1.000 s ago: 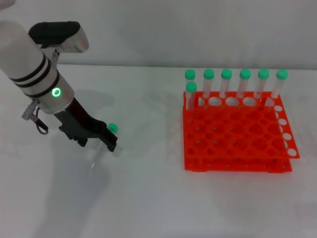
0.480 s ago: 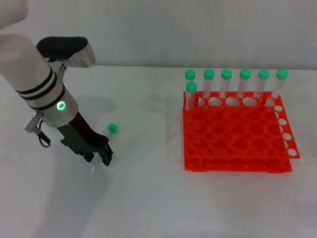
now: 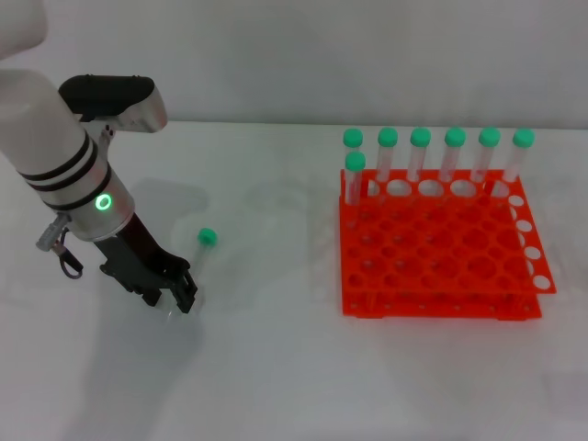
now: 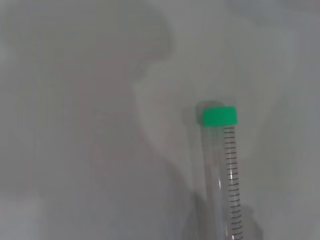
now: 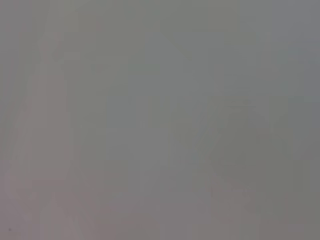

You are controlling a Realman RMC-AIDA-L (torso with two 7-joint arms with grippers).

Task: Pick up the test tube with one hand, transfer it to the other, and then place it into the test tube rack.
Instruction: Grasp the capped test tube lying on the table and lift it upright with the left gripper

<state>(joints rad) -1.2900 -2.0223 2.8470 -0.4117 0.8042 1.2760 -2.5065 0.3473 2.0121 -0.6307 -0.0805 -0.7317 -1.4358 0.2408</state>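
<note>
You are at the very beginning: the test tube lies on the bench, the left hand low over its bottom end (whether it grips, I cannot tell). Handover and rack remain.

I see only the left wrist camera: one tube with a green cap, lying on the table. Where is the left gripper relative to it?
Observer: In the head view, the left gripper is low at the tube's bottom end, away from the cap.
Operator: Where is the rack?
Observer: The orange rack stands to the robot's right of the tube, well apart from it.
Operator: Is it empty?
Observer: No, seven capped tubes stand along its far side.
</note>
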